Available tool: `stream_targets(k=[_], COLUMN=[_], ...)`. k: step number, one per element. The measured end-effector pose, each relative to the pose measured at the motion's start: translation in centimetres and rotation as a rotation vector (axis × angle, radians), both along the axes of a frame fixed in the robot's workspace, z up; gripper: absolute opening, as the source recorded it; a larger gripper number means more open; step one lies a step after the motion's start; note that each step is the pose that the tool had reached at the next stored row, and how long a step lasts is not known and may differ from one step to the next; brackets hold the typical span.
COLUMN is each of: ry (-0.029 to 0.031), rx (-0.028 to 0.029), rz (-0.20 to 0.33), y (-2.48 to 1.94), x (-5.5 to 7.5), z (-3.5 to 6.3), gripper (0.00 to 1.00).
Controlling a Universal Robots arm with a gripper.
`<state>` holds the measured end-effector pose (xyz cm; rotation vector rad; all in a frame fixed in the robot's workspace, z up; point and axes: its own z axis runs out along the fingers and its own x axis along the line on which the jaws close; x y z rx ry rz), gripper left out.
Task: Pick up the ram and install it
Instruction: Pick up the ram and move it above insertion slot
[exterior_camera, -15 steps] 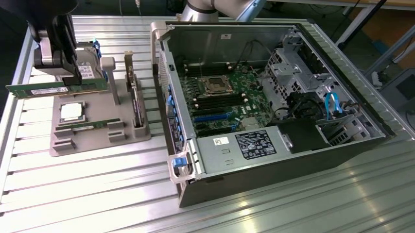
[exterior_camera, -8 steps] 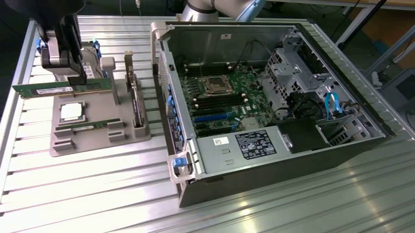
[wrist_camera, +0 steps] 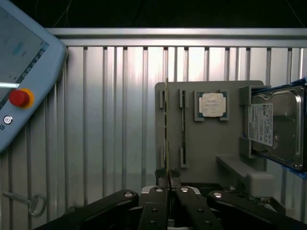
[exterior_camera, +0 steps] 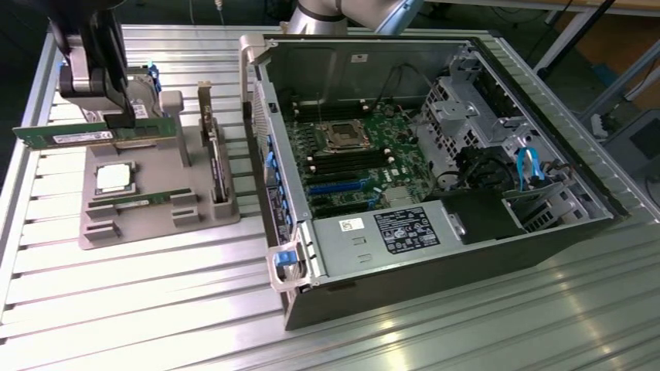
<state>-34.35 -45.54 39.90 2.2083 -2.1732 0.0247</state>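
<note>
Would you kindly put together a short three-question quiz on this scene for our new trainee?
1. True or false: the hand is shut on the ram.
2. What lies flat on the grey tray? A) processor chip B) screwdriver C) fan
3. Fill in: the computer case lies with its side ___.
Key: 1 true; 2 A; 3 open.

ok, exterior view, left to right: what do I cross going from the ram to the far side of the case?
ram → expansion card → CPU socket → blue cable
</note>
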Motion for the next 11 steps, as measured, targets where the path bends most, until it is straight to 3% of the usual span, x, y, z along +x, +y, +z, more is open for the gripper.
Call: stream_targets(k=[11], ry=[0.0], rx=[-0.0001], rz=[0.0], y=[0.0], x=[0.79], z=[0.11], gripper=[0.12])
